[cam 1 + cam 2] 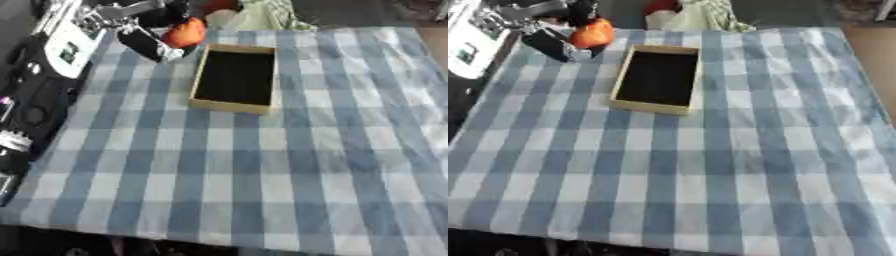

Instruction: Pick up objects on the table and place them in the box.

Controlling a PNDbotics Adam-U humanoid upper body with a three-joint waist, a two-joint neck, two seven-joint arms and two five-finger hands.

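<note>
While gripped in the curled left hand (149,40) at upper left, orange object (185,32) hangs beside box (234,104); probably needs carrying over the opening, then releasing.

The left arm (39,95) is seen stretched from about eight o'clock up toward eleven o'clock. Its left hand (153,37) is held at the top, fingers curled round an orange object (185,32). No right hand is seen.
</note>
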